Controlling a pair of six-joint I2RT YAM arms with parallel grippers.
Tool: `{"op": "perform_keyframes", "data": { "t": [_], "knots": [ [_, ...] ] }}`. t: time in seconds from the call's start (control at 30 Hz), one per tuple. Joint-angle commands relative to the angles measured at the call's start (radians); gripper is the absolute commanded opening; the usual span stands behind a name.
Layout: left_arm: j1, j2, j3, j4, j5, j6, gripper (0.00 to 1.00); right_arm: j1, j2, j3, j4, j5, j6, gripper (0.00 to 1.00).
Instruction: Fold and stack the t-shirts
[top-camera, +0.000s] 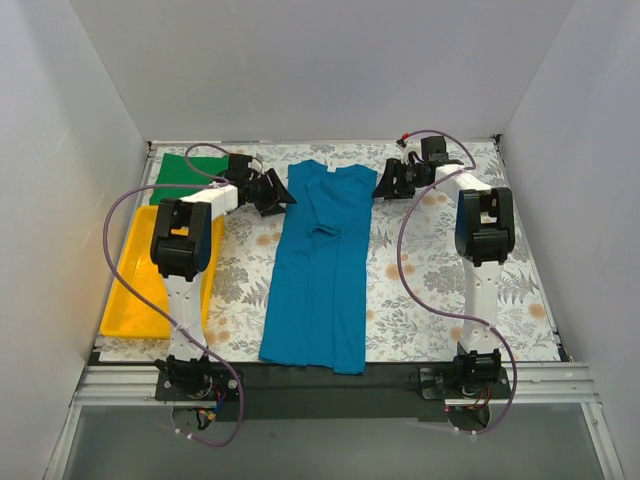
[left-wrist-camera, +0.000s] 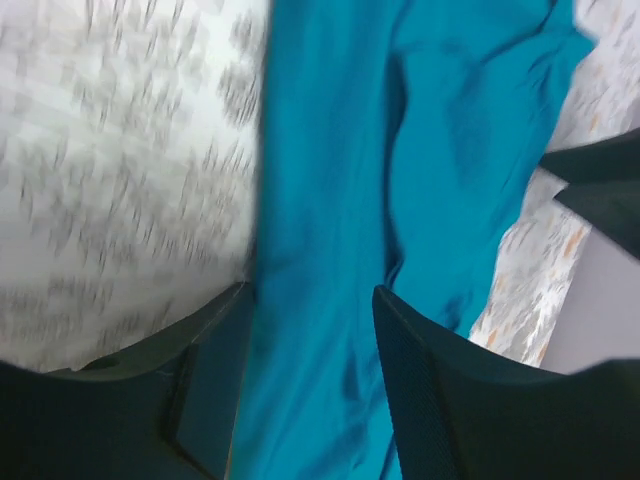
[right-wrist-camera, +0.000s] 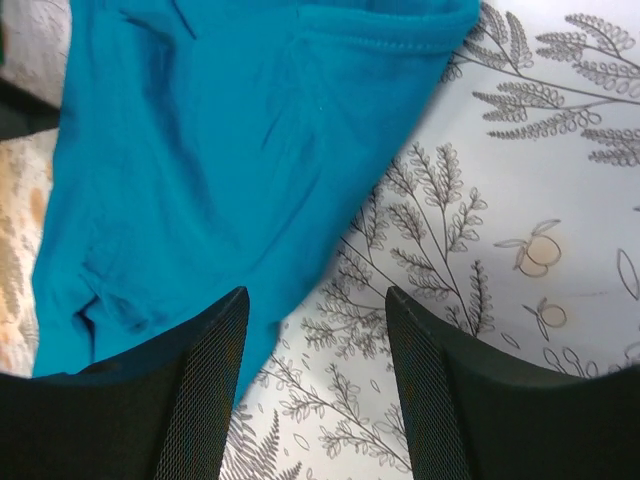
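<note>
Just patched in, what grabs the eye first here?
A teal-blue t-shirt, folded into a long strip, runs down the middle of the floral table. The left hand and right hand flank its far end, both open. A green t-shirt lies far left, beyond a yellow tray.

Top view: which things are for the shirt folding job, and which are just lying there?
For the job: teal-blue t-shirt.
Just lying there: green t-shirt, yellow tray, flowery tablecloth.
</note>
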Motion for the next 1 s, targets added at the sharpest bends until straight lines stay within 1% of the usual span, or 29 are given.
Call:
{"op": "perform_keyframes", "data": {
  "t": [0.0,0.07,0.23,0.27,0.3,0.33,0.37,0.4,0.67,0.8,0.87,0.9,0.97],
  "knots": [
    [0.007,0.104,0.163,-0.047,0.018,-0.051,0.49,0.003,0.056,0.019,0.024,-0.036,0.091,0.64],
    [0.007,0.176,0.261,-0.09,-0.002,-0.064,0.47,0.005,0.061,0.019,0.046,-0.04,0.108,0.64],
    [0.007,0.248,0.367,-0.158,-0.071,-0.071,0.38,0.005,0.076,0.034,0.059,-0.054,0.137,0.61],
    [0.007,0.271,0.384,-0.167,-0.071,-0.07,0.34,0.005,0.082,0.039,0.063,-0.05,0.14,0.61],
    [0.007,0.283,0.416,-0.173,-0.07,-0.07,0.3,0.005,0.087,0.043,0.064,-0.047,0.14,0.61],
    [0.007,0.303,0.43,-0.186,-0.068,-0.068,0.18,0.004,0.091,0.046,0.063,-0.047,0.142,0.61],
    [0.008,0.31,0.443,-0.187,-0.073,-0.068,0.12,0.005,0.098,0.056,0.064,-0.047,0.143,0.6],
    [0.01,0.322,0.463,-0.193,-0.082,-0.077,0.0,0.005,0.099,0.059,0.066,-0.047,0.147,0.6],
    [0.053,0.369,0.576,-0.206,-0.15,-0.134,0.0,-0.001,0.067,0.065,0.073,-0.004,0.114,0.59],
    [0.068,0.397,0.627,-0.204,-0.096,-0.133,0.0,0.0,0.065,0.063,0.076,-0.02,0.113,0.59],
    [0.068,0.377,0.595,-0.175,-0.061,-0.125,0.15,0.0,0.056,0.053,0.076,-0.045,0.092,0.59],
    [0.068,0.363,0.579,-0.163,-0.051,-0.108,0.28,0.002,0.049,0.043,0.078,-0.05,0.079,0.6],
    [0.068,0.299,0.514,-0.123,-0.038,-0.085,0.38,0.002,0.023,0.004,0.078,-0.083,0.036,0.6]
  ]
}}
